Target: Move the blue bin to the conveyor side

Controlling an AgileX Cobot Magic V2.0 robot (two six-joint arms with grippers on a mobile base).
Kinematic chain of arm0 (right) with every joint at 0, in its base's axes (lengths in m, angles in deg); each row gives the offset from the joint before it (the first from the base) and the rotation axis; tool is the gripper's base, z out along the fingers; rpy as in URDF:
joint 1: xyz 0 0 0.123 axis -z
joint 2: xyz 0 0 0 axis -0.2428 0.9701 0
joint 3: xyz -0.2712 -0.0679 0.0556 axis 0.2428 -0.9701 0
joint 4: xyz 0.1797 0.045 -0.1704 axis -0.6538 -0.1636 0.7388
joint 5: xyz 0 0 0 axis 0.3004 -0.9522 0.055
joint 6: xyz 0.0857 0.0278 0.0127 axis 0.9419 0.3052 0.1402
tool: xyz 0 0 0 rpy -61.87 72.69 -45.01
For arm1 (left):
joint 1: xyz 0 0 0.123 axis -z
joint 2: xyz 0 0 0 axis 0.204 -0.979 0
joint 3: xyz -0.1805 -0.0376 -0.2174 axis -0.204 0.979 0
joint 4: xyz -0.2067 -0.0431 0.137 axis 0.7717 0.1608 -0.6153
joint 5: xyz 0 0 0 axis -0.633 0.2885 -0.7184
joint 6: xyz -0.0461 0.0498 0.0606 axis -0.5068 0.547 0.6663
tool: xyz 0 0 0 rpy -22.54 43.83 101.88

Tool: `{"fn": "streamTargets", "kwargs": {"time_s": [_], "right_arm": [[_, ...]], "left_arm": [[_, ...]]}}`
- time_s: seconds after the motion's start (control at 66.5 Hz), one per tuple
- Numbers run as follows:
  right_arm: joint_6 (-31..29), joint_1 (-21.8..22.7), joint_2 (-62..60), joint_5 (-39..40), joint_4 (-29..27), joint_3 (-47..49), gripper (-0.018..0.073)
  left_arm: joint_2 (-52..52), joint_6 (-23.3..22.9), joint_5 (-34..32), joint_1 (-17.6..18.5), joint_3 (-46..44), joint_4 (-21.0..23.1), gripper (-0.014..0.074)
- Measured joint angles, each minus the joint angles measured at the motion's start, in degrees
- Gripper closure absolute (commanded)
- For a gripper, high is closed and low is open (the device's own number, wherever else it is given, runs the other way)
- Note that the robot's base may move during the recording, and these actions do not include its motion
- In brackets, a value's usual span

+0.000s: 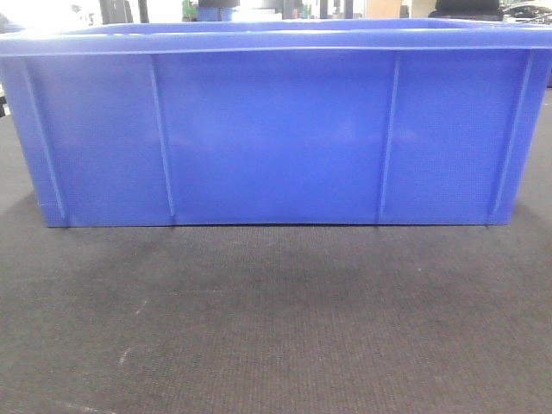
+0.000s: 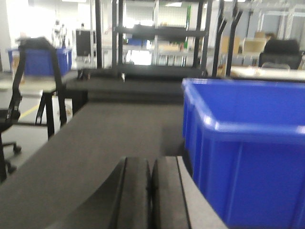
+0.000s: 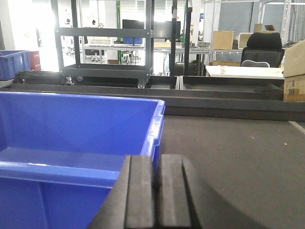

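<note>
The belt [image 1: 276, 328] is the biggest thing here: a wide dark woven surface running under and well past everything else. On it sits the bin [image 1: 276, 129], upright and square to the front camera, its ribbed long wall filling that view and its base flat on the belt. Through the right wrist camera I see into it, and the part of its floor that shows is bare.

My left gripper [image 2: 151, 195] is low beside the bin's left end, and my right gripper [image 3: 156, 193] is at its right end, close to the rim [image 3: 157, 124]. Both have their pads pressed together with only a thin seam between them, and they pinch nothing. I cannot tell from these views whether either one touches the plastic.

As I judge it, the step in hand is a two-sided push or squeeze to slide the bin along the belt toward the conveyor side. To do it well I should meet both end walls at the same height, below the rim where the ribs stiffen the wall, and press evenly. Uneven pressure would likely swing the bin around. The glossy plastic may let my pads slip, so I would move slowly and keep the bin's base flat on the belt.
</note>
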Motion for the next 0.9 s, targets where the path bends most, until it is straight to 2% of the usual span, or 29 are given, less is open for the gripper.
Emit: {"fn": "streamTargets", "kwargs": {"time_s": [0.18, 0.902], "right_arm": [[0.00, 0.00, 0.00, 0.00, 0.00, 0.00, 0.0634], [0.00, 0.00, 0.00, 0.00, 0.00, 0.00, 0.0634]], "left_arm": [[0.00, 0.13, -0.41, -0.02, 7.15, 0.00, 0.0603], [0.00, 0.13, -1.78, -0.02, 7.38, -0.63, 0.0603]]}}
